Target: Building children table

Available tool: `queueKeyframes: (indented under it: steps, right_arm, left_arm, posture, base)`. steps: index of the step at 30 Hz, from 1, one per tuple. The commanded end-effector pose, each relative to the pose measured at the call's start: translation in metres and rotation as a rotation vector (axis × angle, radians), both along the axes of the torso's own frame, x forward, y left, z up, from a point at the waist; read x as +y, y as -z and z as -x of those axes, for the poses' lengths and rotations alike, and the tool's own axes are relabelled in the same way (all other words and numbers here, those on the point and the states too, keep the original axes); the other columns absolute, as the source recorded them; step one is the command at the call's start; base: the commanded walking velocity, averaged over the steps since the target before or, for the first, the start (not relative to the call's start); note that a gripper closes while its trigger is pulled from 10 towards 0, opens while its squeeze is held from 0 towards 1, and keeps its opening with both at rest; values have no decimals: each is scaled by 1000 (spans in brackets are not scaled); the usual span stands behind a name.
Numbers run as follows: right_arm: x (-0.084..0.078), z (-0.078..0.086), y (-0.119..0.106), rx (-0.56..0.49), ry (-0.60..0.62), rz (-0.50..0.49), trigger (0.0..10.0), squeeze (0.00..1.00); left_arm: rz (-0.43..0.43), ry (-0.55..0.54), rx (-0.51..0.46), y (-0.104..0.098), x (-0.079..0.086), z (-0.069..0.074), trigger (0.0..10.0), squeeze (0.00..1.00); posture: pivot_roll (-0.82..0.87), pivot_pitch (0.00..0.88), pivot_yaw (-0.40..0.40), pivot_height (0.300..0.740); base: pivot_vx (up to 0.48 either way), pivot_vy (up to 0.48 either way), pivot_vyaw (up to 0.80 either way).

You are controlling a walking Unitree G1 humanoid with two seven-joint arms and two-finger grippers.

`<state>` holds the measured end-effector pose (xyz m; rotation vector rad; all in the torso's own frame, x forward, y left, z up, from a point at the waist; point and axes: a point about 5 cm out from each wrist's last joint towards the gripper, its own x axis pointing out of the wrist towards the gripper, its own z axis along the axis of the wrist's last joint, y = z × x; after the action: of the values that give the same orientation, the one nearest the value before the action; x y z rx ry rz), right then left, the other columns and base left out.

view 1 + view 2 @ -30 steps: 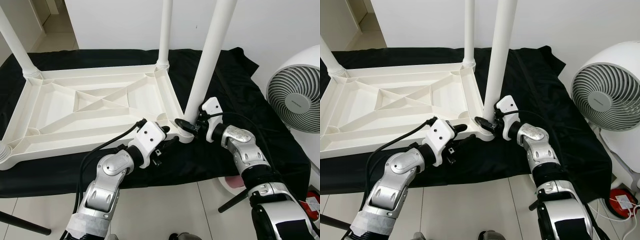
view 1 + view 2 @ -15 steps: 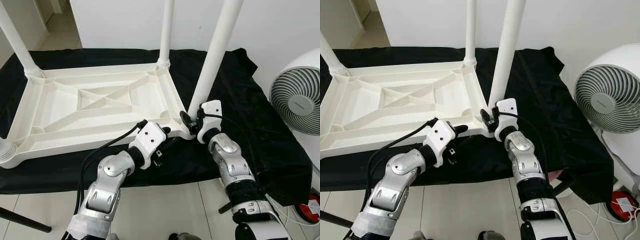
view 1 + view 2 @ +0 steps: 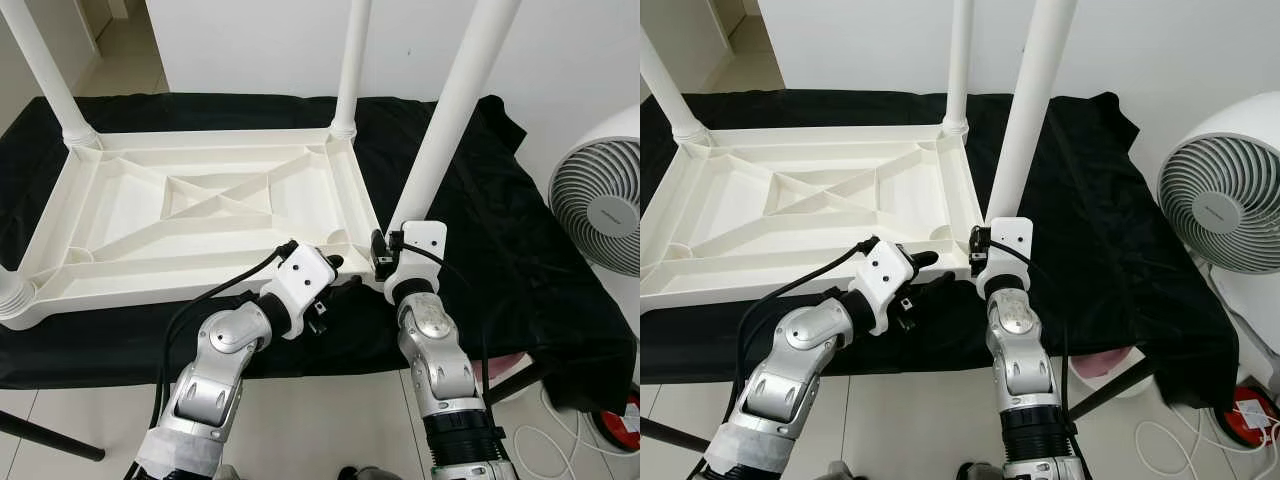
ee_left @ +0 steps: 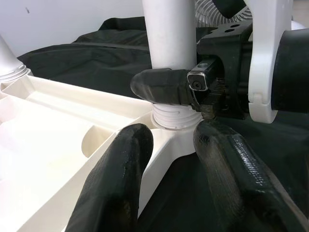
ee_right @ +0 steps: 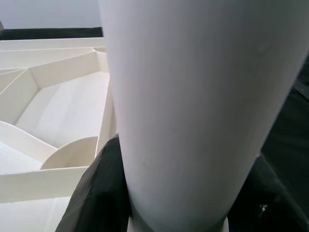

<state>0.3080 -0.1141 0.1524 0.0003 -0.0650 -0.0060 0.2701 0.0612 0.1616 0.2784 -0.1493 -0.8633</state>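
Black cloth (image 3: 480,190) is covering a raised work table against a white wall, and the white table top (image 3: 200,215) is lying on it upside down, ribbed underside up. Taking the near right corner socket (image 4: 175,122) of that top as the landmark: the leg (image 3: 445,115) being worked on is standing in this socket with its long axis rising steeply from it and tilting slightly away to the right. The right gripper (image 3: 383,256) is sitting directly at the socket, its fingers (image 4: 164,86) clenched around the base of the leg just above the threaded collar, so this arm is the one in contact. The left gripper (image 4: 169,145) is hanging just short of the socket on the near left side, its two fingers (image 4: 126,159) parted and empty, straddling the corner rim without clearly touching it. Judging from this, the coming move is a twist of the leg about its own axis to seat it, with the left arm well placed to steady the corner.

Two other legs are standing in the far corners, well apart from the socket, and a fourth leg base (image 3: 12,295) is showing at the near left corner. To the right of the socket, beyond the cloth edge, a white fan (image 3: 1225,195) is standing; it is near enough to the right elbow that a wide swing could brush it.
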Motion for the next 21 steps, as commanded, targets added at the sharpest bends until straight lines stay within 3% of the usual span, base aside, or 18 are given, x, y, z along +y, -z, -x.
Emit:
queueKeyframes:
  steps: [1,2,6,12,13,15,21]
  right_arm:
    - [-7,3,3,22,43,-12,10000,0]
    - [-6,3,3,28,35,-18,10000,1000]
    - [-6,1,0,17,-16,-35,10000,1000]
    - [-13,-7,-3,49,-259,-4,10000,1000]
    - [-15,-9,-4,57,-341,25,10000,0]
    - [-21,-11,-6,62,-477,117,10000,0]
    - [-27,-12,-9,45,-620,215,10000,0]
  left_arm:
    - [18,-95,-5,3,2,-3,10000,0]
    - [19,-97,-6,3,2,-3,10000,0]
    - [19,-99,-6,3,2,-3,10000,0]
    - [18,-105,-6,3,3,-2,10000,0]
    - [18,-106,-6,3,3,-3,10000,0]
    - [17,-105,-7,3,2,-3,10000,0]
    - [17,-104,-8,3,2,-4,10000,0]
  posture:
    - [-118,44,-16,740]
    - [-118,44,-16,740]
    - [-113,40,-21,740]
    - [-111,38,-23,740]
    - [-114,38,-23,740]
    - [-117,37,-22,740]
    - [-121,36,-16,740]
  base:
    - [0,0,0]
    - [0,0,0]
    - [0,0,0]
    - [0,0,0]
    - [0,0,0]
    - [0,0,0]
    - [0,0,0]
